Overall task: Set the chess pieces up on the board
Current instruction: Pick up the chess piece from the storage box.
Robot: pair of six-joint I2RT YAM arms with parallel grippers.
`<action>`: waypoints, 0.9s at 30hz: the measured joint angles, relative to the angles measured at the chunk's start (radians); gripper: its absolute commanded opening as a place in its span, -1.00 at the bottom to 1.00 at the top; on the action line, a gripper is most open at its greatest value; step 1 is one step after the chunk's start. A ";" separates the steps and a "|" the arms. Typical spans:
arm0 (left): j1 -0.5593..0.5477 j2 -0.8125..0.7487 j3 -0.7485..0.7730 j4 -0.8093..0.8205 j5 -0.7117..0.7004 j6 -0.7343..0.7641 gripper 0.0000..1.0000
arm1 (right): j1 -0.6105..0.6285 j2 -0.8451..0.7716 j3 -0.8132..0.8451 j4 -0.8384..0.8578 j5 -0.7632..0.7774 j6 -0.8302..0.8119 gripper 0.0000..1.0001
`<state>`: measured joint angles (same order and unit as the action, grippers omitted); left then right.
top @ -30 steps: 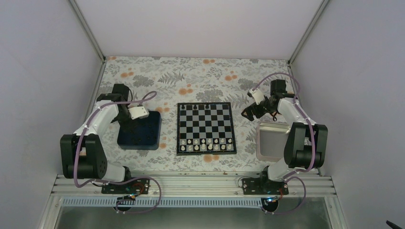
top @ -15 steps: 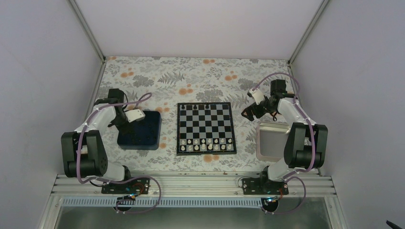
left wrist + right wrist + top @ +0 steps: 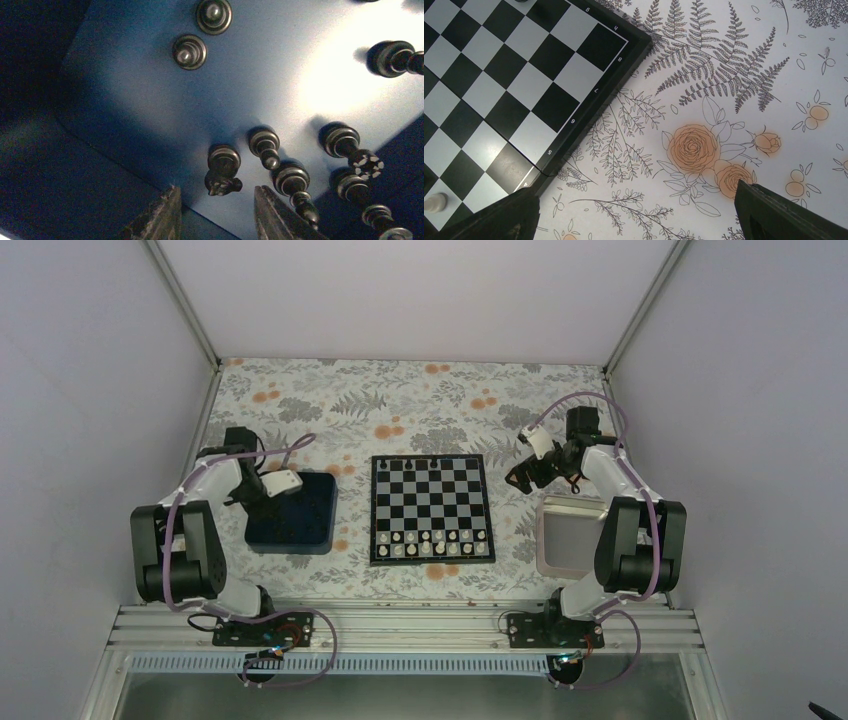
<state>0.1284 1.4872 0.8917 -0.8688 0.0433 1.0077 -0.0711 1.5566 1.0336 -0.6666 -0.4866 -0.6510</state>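
The board (image 3: 431, 508) lies mid-table with white pieces on its near rows and a few black pieces (image 3: 412, 458) on its far row. Its corner shows in the right wrist view (image 3: 589, 85). Several black chess pieces stand in the dark blue tray (image 3: 293, 512). In the left wrist view my left gripper (image 3: 216, 212) is open low over the tray floor (image 3: 280, 65), its fingers on either side of a black knight (image 3: 223, 169), not touching it. My right gripper (image 3: 639, 215) is open and empty above the floral cloth beside the board; it shows in the top view (image 3: 522, 478).
A silver metal tray (image 3: 566, 534) lies at the right, near the right arm. In the left wrist view more black pieces (image 3: 292, 182) stand close to the right finger, and the tray's wall (image 3: 60, 165) rises at the left.
The left gripper has come down over the far left part of the blue tray. The right arm has not moved.
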 measured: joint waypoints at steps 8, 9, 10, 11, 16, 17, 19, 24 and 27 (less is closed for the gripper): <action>0.000 0.032 0.011 -0.012 0.002 0.003 -0.45 | 0.000 0.000 0.000 0.000 0.000 0.000 1.00; 0.000 0.036 0.014 -0.013 0.002 0.003 -0.48 | 0.000 0.000 0.000 0.000 0.000 0.000 1.00; 0.000 0.039 0.019 -0.016 0.002 0.003 -0.52 | 0.000 0.000 0.000 0.000 0.000 0.000 1.00; 0.000 0.043 0.024 -0.019 0.002 0.004 -0.55 | 0.000 0.000 0.000 0.000 0.000 0.000 1.00; -0.004 0.047 0.036 -0.027 0.007 0.003 -0.65 | 0.000 0.000 0.000 0.000 0.000 -0.003 1.00; -0.007 0.048 0.036 -0.027 0.007 0.003 -0.66 | 0.000 0.000 0.000 0.000 0.000 -0.003 1.00; -0.012 0.053 0.036 -0.030 0.010 0.002 -0.69 | 0.000 0.000 0.000 0.000 0.000 -0.003 1.00; -0.020 0.061 0.039 -0.030 0.011 0.002 -0.70 | 0.000 0.000 0.000 0.000 0.000 -0.003 1.00; -0.021 0.061 0.039 -0.031 0.010 0.002 -0.62 | 0.000 0.000 0.000 0.000 0.000 -0.003 1.00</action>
<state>0.1074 1.5486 0.9310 -0.8997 0.0532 1.0096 -0.0711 1.5566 1.0336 -0.6666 -0.4862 -0.6544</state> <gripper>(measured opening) 0.150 0.995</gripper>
